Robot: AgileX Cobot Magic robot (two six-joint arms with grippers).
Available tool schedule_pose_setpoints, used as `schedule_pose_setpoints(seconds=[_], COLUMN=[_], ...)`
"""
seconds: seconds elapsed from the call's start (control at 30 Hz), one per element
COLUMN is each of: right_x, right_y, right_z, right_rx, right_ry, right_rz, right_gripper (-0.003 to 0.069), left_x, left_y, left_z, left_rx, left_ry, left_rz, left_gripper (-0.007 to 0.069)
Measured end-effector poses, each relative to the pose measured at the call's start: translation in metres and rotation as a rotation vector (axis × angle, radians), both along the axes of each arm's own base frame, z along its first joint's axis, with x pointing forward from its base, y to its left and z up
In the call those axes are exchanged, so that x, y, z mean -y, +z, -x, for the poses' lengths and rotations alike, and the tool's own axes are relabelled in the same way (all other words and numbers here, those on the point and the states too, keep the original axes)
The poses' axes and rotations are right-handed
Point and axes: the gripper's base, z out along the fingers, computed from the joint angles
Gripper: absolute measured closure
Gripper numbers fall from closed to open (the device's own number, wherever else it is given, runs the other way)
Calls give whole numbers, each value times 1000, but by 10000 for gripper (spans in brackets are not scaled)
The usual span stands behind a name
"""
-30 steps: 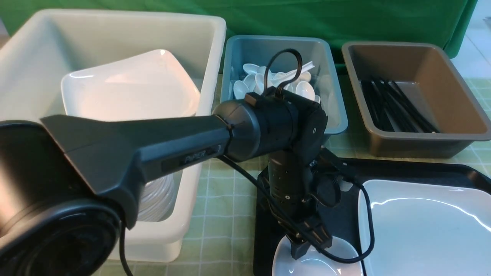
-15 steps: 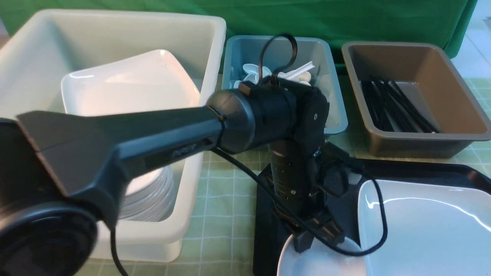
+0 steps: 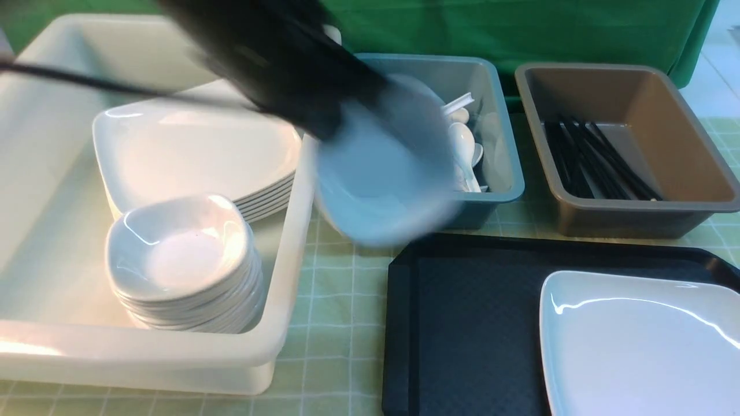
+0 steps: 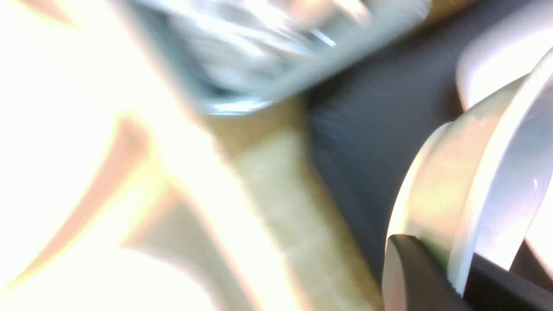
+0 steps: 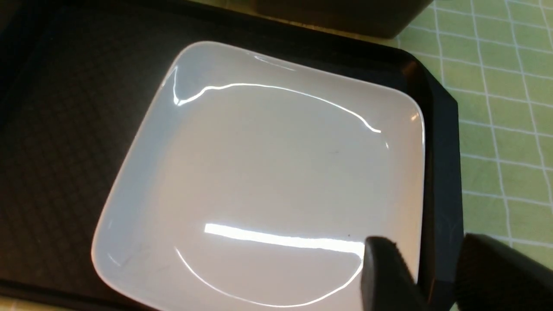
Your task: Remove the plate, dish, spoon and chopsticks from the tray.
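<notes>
Pinched only by its rim in the closed left gripper point(image 4: 458, 280), the dish point(image 3: 381, 179) hangs in mid-air off the tray point(image 3: 462, 323) beside the tub point(image 3: 277, 346) and could slip free on a fast swing, while the right gripper point(image 5: 436, 276) hovers part open and empty, well above the tray.

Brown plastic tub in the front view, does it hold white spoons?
No, the brown plastic tub holds only thin black chopsticks.

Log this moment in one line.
left gripper: shut on dish, airborne, off tray | right gripper: part open, high above tray | plate: on tray
</notes>
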Motion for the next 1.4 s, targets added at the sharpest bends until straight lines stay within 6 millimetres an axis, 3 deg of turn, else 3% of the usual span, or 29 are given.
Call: schedule_pose_setpoints(seconds=[0.03, 0.17, 0.33, 0.57, 0.67, 0.97, 1.2, 1.4], right_x=[0, 0, 0, 0, 0, 0, 0, 0], right_y=[0, 1, 1, 1, 1, 1, 1, 1], right_z=[0, 0, -1, -1, -1, -1, -1, -1], right_rx=[0, 7, 10, 14, 16, 16, 16, 16], right_ry=[0, 0, 0, 1, 1, 1, 1, 1], right_rz=[0, -1, -1, -1, -1, -1, -1, -2], right_gripper=[420, 420, 419, 419, 419, 419, 419, 419], left_x=[-29, -90, -123, -125, -126, -129, -134, -134], left_y=[5, -4, -50, -116, -129, -129, -133, -135], left_z=[0, 9, 24, 37, 40, 38, 41, 43], left_rx=[-7, -63, -140, -220, -228, -196, -193, -226], left_ry=[112, 376, 563, 687, 710, 738, 741, 743], left_rz=[36, 155, 335, 427, 424, 424, 337, 325], left_gripper=[613, 613, 613, 613, 613, 601, 515, 383])
